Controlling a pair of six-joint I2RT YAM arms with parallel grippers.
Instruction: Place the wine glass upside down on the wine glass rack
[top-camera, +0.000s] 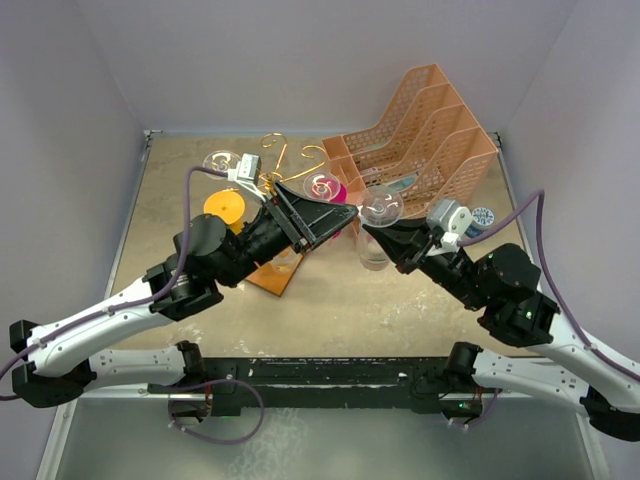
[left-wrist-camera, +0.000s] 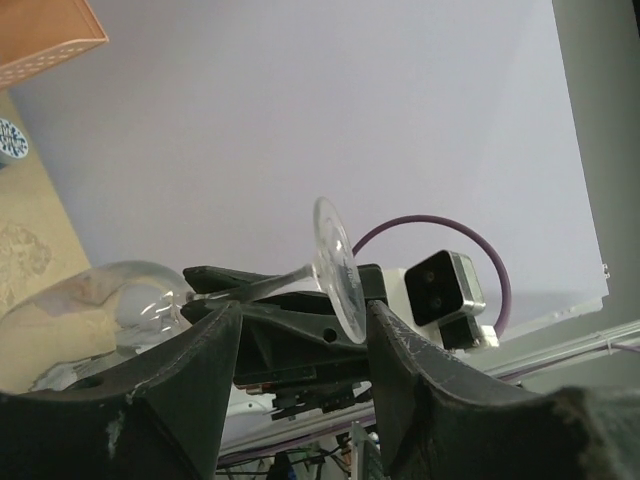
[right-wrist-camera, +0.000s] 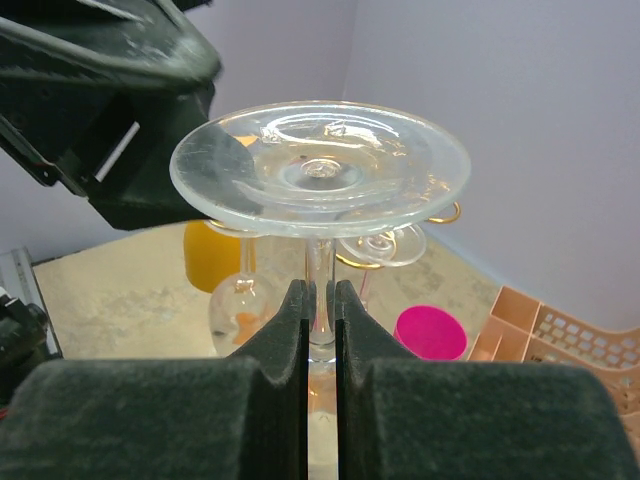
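The clear wine glass (top-camera: 381, 209) hangs upside down, foot up and bowl down, to the right of the wine glass rack (top-camera: 288, 156). The rack is gold wire on a copper-brown base (top-camera: 276, 274). My right gripper (right-wrist-camera: 320, 295) is shut on the stem of the wine glass (right-wrist-camera: 320, 170), just under its round foot. My left gripper (left-wrist-camera: 305, 330) stands open. The foot of the wine glass (left-wrist-camera: 335, 265) lies between its fingers, close to one finger (left-wrist-camera: 400, 350). From above, the left gripper (top-camera: 345, 214) meets the right gripper (top-camera: 372, 232) at the glass.
Other glasses (top-camera: 222, 160) hang upside down on the rack's arms. A pink cup (top-camera: 347, 191) and a yellow cup (top-camera: 224, 207) stand by the rack. A peach mesh file organiser (top-camera: 425, 140) fills the back right corner. Purple walls close in three sides.
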